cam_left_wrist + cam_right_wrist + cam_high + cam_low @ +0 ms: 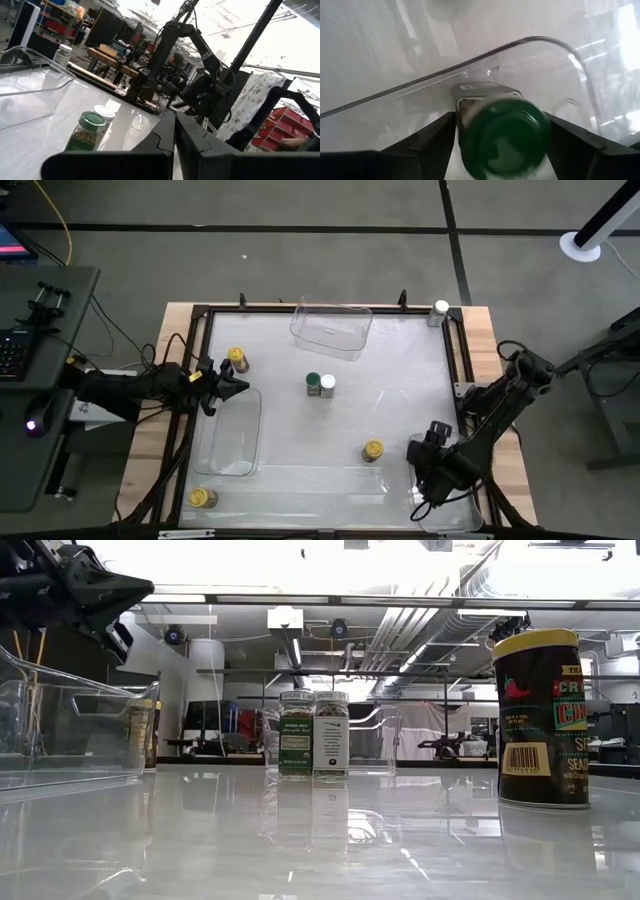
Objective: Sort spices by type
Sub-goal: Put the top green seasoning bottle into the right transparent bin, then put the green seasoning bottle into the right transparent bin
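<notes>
The spices are small jars. A green-lidded jar (502,132) sits in the clear bin (455,518) at the table's near right corner, lid toward the wrist camera. My right gripper (499,116) points steeply down over it, open, one finger on either side of the jar. A green-lidded jar (313,384) and a white-lidded jar (327,385) stand together mid-table. Yellow-lidded jars stand at the left (237,358), near left (203,498) and near right (372,450). My left gripper (243,387) waits shut at the left edge.
A clear bin (332,328) lies at the far side and another (230,435) at the left, below my left gripper. A white-lidded jar (440,310) stands on the frame's far right corner. The table's middle near strip is bare.
</notes>
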Available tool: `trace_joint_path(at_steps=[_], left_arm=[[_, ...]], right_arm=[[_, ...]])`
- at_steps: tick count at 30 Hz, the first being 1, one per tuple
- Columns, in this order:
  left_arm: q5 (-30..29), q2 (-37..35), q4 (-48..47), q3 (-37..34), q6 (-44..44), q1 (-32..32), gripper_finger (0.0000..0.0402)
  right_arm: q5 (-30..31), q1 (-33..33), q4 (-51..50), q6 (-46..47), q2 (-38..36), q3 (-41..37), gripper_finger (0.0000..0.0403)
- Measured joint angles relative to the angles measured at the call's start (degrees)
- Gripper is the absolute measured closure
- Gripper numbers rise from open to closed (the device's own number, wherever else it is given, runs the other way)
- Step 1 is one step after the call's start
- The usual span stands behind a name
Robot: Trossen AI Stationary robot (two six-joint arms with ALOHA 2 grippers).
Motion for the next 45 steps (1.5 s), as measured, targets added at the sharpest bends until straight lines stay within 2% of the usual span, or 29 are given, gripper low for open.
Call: trace_joint_path(at_steps=[7, 13, 16, 19, 23, 25, 27, 31, 34, 39, 45], left_arm=[[-0.01, -0.01, 0.00, 0.01, 0.00, -0.01, 0.0401], [-0.01, -0.02, -0.01, 0.01, 0.00, -0.01, 0.0401], [0.01, -0.01, 0.00, 0.02, 0.00, 0.01, 0.0401], [0.00, -0.01, 0.00, -0.01, 0.00, 0.01, 0.0401], [0.00, -0.01, 0.00, 0.01, 0.00, 0.01, 0.0401], [0.00, -0.02, 0.00, 0.01, 0.00, 0.01, 0.0401], [-0.01, 0.00, 0.00, 0.01, 0.00, 0.00, 0.0401], [0.01, -0.02, 0.00, 0.02, 0.00, 0.01, 0.0401], [0.01, -0.01, 0.00, -0.01, 0.00, 0.00, 0.0401], [0.01, -0.01, 0.00, 0.00, 0.00, -0.02, 0.0401], [0.01, 0.01, 0.00, 0.00, 0.00, 0.01, 0.0401]], right_arm=[[1.17, -0.09, -1.68, 3.96, -7.08, 0.00, 0.0126], [11.24, -2.17, 2.62, 5.20, -12.63, 0.00, 0.0126], [18.38, -6.26, 11.38, -2.16, -14.33, 0.00, 0.0125], [20.08, -13.57, 25.51, -19.32, -14.32, 0.00, 0.0125], [11.56, -26.88, 45.61, -42.05, -11.58, 0.00, 0.0125], [5.84, -33.32, 52.58, -49.62, -10.10, 0.00, 0.0125], [1.01, -39.51, 55.07, -54.28, -8.45, 0.74, 0.0125], [-8.67, -49.40, 54.61, -60.07, -3.32, 5.10, 0.0126], [-13.08, -52.66, 53.61, -65.25, 1.33, 10.58, 0.0126], [-14.55, -53.88, 41.06, -74.57, 11.92, 24.89, 0.0126], [-14.53, -53.98, 23.88, -79.89, 23.51, 40.93, 0.0126]])
